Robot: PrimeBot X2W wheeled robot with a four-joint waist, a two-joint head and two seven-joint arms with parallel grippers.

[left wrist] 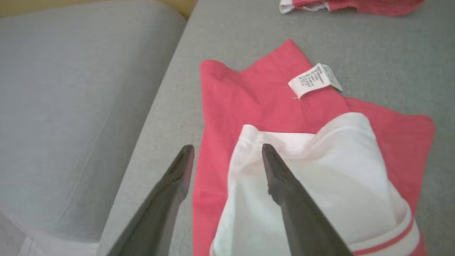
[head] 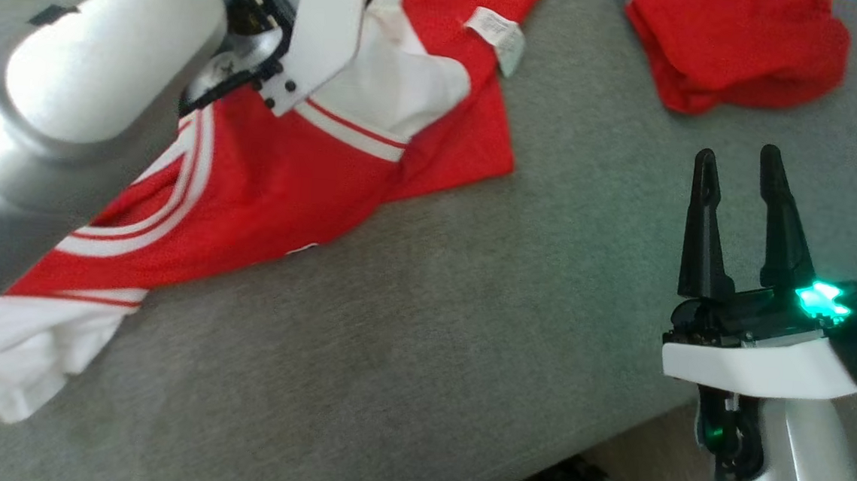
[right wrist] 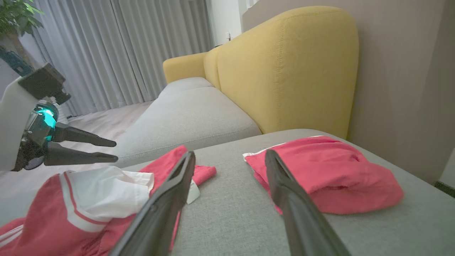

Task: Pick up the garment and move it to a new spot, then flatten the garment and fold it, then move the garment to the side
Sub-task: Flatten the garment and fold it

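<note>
Beneath both sets of fingers, a broad grey cushion (head: 467, 334); beyond the fingertips of the right gripper (right wrist: 230, 153), a yellow backrest (right wrist: 284, 71).

Sprawled under and around the fingers of the left gripper (left wrist: 227, 147), well to the left of the right one's: the garment (head: 266, 184), red with white striped sleeves, rumpled, lying loose on the cushion, gripped by nothing.

Ahead and to the right of the right fingertips, a second red pile (head: 736, 43), bunched up, apart from the garment.

Directly below the left fingertips, a white sleeve (left wrist: 320, 170) flopped inward over the red body.

Left fingers spread wide and empty, hovering just above that sleeve's end, one over white cloth, the other over the red edge beside it; seemingly no contact. Right fingers likewise apart and empty, poised over bare cushion near its front edge.

Past the left fingertips, a small care label (left wrist: 314, 80) turned up on the red cloth.

Probably the flattening step, hardly begun. Next, likely: lower the left fingers, pinch the sleeve's end, draw it outward; bring the right fingers across to pin or tug the opposite side.
</note>
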